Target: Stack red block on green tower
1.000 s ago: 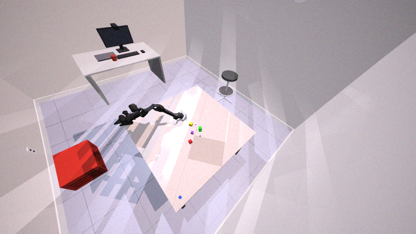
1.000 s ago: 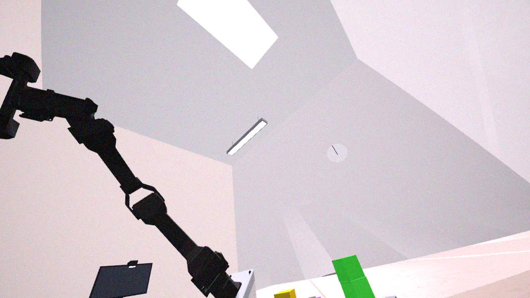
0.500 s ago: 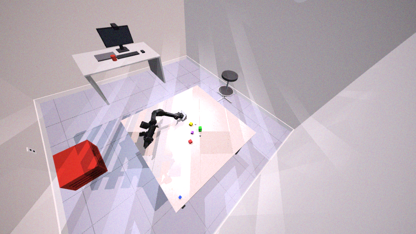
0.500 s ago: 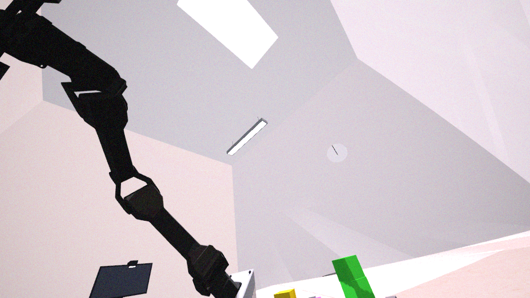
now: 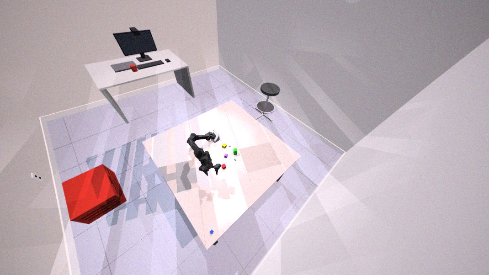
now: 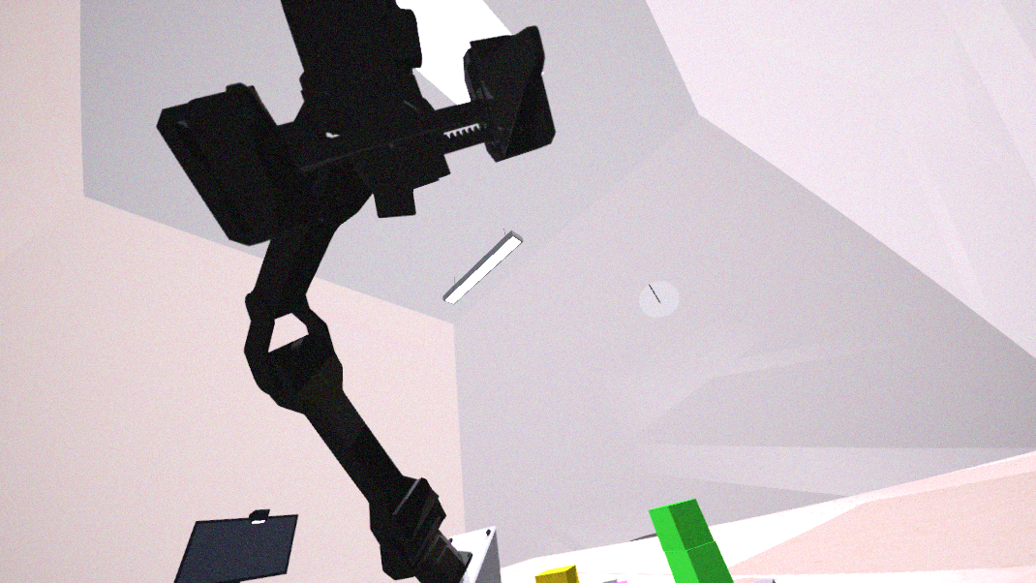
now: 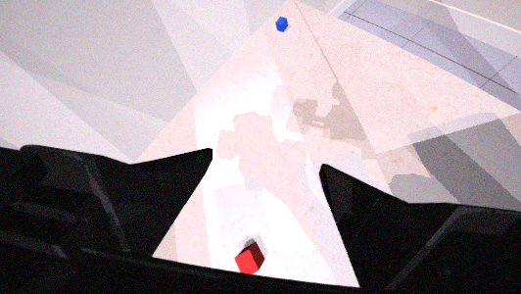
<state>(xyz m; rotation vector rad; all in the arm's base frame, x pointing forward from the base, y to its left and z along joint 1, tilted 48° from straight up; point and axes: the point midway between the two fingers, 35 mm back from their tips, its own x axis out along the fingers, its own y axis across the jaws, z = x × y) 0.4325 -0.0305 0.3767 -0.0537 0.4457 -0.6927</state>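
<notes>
Two black fingers of the gripper (image 7: 266, 164) stand spread wide with nothing between them. Low in the wrist frame, the red block (image 7: 249, 259) lies on the pale table (image 7: 392, 98), below the gap. At the bottom of the exterior frame, the green tower (image 6: 687, 543) stands upright, right of centre.

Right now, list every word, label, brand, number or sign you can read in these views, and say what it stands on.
None: no readable text in any view.
Monitor: screen dark, nothing written.
Keyboard: keys too small to read.
Red block, green tower, blue block: plain faces.
Red crate: only slats, no lettering.
</notes>
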